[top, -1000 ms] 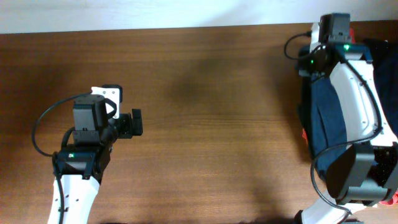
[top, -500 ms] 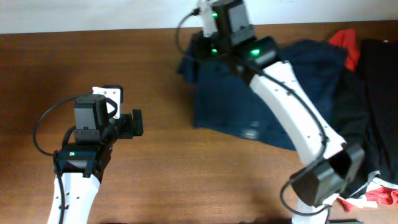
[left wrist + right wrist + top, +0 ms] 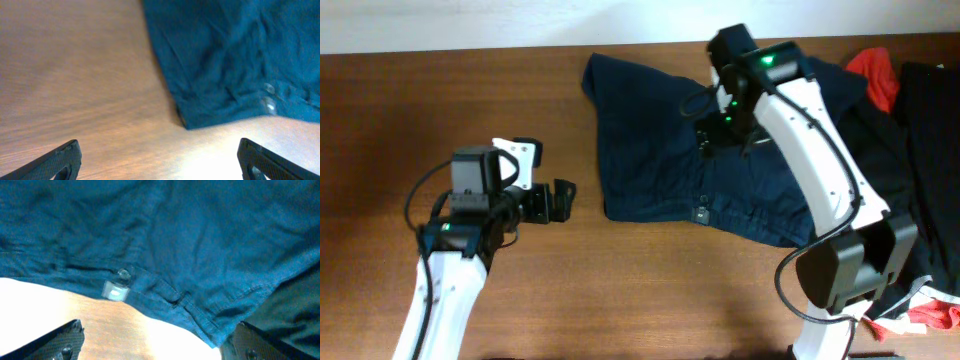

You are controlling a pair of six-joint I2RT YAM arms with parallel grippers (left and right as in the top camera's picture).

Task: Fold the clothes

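From overhead, navy shorts (image 3: 650, 150) are seen spread on the brown wooden table (image 3: 620, 290) below a pale wall (image 3: 470, 20), with a red garment (image 3: 870, 75) and a black garment (image 3: 930, 150) heaped at the right. In the left wrist view, the left gripper (image 3: 160, 160) is shown wide apart over bare wood near the shorts' corner. In the right wrist view, the right gripper (image 3: 160, 342) is shown wide apart above the waistband (image 3: 165, 292), whose pale label (image 3: 115, 291) cannot be read.

Navy shorts (image 3: 650, 150) — spread out, rumpled, mid-table (image 3: 620, 290); waistband (image 3: 660, 210) along near edge, button (image 3: 702, 214) showing. Black garment (image 3: 930, 150) and red garment (image 3: 873, 75) heaped at right.
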